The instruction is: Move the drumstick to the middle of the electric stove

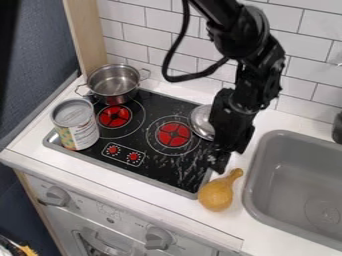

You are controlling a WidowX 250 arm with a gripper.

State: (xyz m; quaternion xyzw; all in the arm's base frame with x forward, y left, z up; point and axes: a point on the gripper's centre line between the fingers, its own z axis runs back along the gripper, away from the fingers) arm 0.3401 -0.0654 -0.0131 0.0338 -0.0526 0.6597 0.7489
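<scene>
Bulbous drumstick [215, 196] on counter [267, 235], beside glossy stove [157, 172] — 2 round burners [167, 139]

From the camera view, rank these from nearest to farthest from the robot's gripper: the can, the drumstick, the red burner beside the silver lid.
Nearest to the gripper first:
1. Drumstick, beside the sink.
2. Red burner, next to the silver lid.
3. Can, across the stove, near the pot.

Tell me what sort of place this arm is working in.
Most likely a toy kitchen: a black stove top with red burners, a grey sink set in the white counter, and knobs on the front below.
</scene>
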